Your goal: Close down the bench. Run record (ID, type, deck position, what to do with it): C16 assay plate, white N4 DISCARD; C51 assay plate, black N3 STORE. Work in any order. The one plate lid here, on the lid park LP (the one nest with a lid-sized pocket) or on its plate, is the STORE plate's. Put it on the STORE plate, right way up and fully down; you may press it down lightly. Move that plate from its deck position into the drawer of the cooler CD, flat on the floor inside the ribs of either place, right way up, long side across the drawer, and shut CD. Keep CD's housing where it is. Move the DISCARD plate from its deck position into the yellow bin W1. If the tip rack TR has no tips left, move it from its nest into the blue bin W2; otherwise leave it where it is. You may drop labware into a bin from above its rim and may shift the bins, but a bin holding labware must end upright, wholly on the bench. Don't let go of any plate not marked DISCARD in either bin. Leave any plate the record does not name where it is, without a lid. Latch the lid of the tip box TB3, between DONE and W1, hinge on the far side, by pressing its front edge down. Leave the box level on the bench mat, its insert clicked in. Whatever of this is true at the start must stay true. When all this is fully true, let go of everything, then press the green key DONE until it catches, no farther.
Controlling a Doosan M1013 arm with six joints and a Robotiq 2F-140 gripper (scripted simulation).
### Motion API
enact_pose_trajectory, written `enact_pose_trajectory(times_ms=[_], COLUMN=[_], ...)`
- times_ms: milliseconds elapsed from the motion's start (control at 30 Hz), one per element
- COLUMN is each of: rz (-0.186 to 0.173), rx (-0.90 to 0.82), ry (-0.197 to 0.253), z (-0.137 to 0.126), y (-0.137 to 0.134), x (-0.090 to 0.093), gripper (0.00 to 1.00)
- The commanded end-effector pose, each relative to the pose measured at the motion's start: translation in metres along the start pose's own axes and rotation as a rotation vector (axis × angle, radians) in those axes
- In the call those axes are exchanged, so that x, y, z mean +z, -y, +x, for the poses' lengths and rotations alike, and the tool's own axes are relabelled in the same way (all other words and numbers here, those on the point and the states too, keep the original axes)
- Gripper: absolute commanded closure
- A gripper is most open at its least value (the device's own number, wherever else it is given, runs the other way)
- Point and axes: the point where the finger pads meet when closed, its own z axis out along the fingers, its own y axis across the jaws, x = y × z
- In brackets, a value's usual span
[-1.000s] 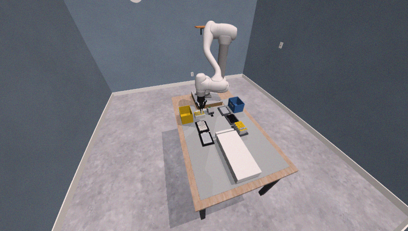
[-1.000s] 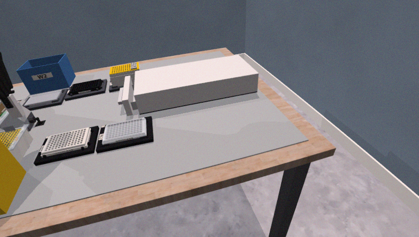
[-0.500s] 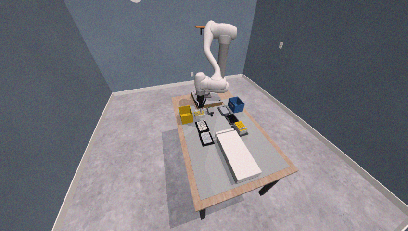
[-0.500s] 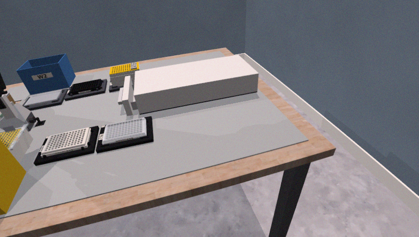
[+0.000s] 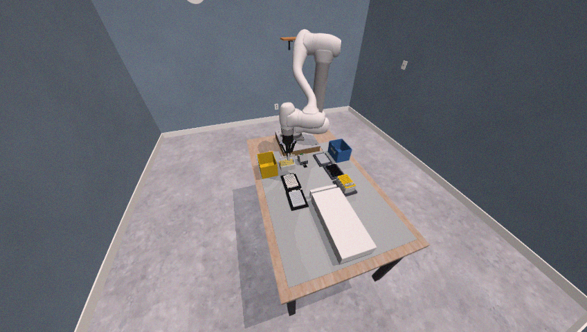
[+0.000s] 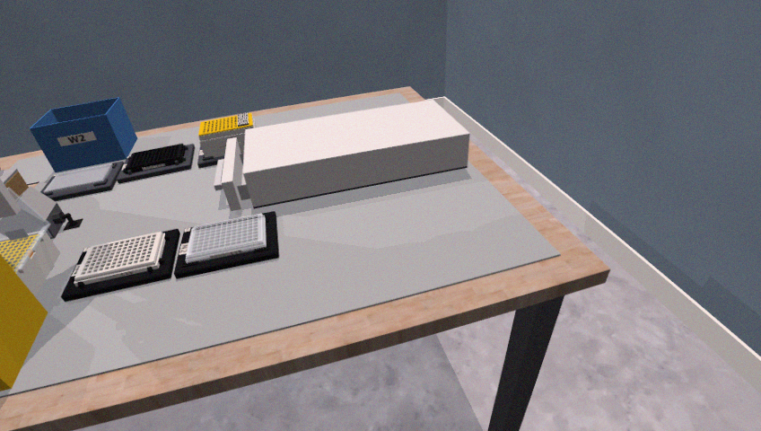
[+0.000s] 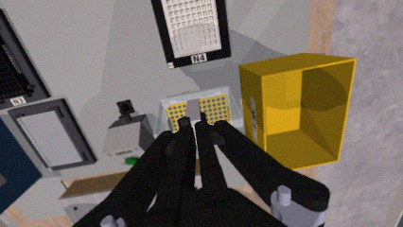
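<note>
TB3, the tip box [image 7: 198,111] with its yellow insert showing, sits on the grey mat at the middle of the wrist view, just beside the yellow bin W1 [image 7: 303,109] at its 3 o'clock. The black pincer [image 7: 194,124] is fully closed with nothing between its fingers, and its tips stand over the near edge of the box; whether they touch the lid cannot be told. At 9 o'clock from the box stands the grey housing of the DONE key [image 7: 124,137], a spot of green at its near foot.

At 12 o'clock from the box, the white assay plate [image 7: 194,26] lies in its black nest marked N4. At the left edge of the wrist view, the black assay plate [image 7: 14,78] rests in N3, and the lid [image 7: 47,134] lies in the lid park just below it.

In the exterior view the blue bin W2 [image 6: 85,133] stands at 10 o'clock on the tabletop [image 6: 373,330], with the tip rack TR [image 6: 223,127] beside the long white cooler CD [image 6: 346,144]. A clear plate [image 6: 226,237] sits in the nest next to the white one.
</note>
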Motion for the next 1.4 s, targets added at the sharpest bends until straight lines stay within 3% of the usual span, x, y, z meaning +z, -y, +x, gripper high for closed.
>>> enact_pose_trajectory(times_ms=[0, 633, 1367], rz=[0.000, 0.000, 0.000], rx=[0.000, 0.000, 0.000], ry=[0.000, 0.000, 0.000], z=[-0.005, -0.027, -0.027], y=[0.000, 0.000, 0.000], x=[-0.001, -0.004, -0.008], gripper=[1.00, 1.00, 1.00])
